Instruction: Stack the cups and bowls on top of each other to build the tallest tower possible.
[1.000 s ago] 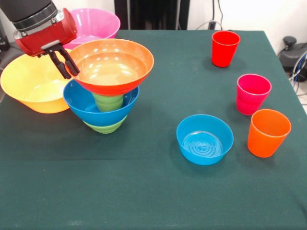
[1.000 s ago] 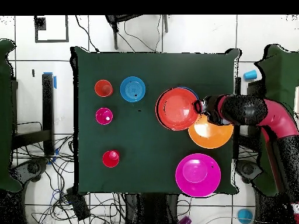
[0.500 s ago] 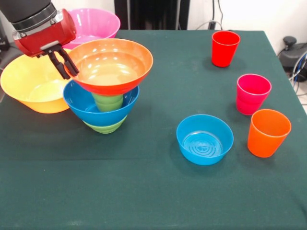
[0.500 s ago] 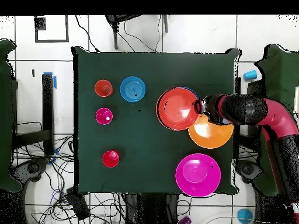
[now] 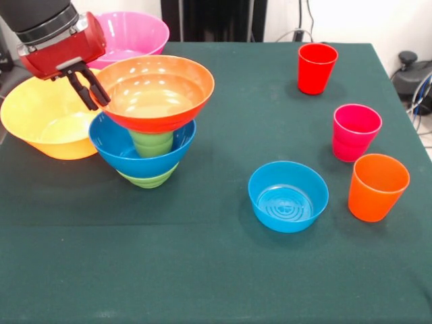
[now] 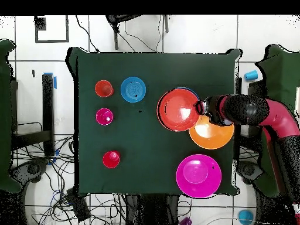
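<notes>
The tower stands at the left: a small green bowl point(image 5: 148, 179) at the bottom, a wide blue bowl point(image 5: 128, 152) in it, a light green cup point(image 5: 152, 143) upright inside that, and a shallow orange-red bowl point(image 5: 158, 91) on top. My gripper point(image 5: 96, 104) is at this top bowl's left rim, its fingers close together on the rim. From overhead, the gripper point(image 6: 199, 107) meets the orange-red bowl point(image 6: 178, 109) at its right edge. A red cup point(image 5: 316, 67), a magenta cup point(image 5: 356, 131) and an orange cup point(image 5: 378, 187) stand upright at the right.
A big yellow-orange bowl point(image 5: 47, 121) sits just left of the tower, under the gripper. Behind it, at the far left corner, is a big pink bowl point(image 5: 131, 34). A small translucent blue bowl point(image 5: 288, 196) sits between the tower and the orange cup.
The gripper has drifted slightly up and to the left in the front view, and the orange-red bowl has shifted a little left with it.
</notes>
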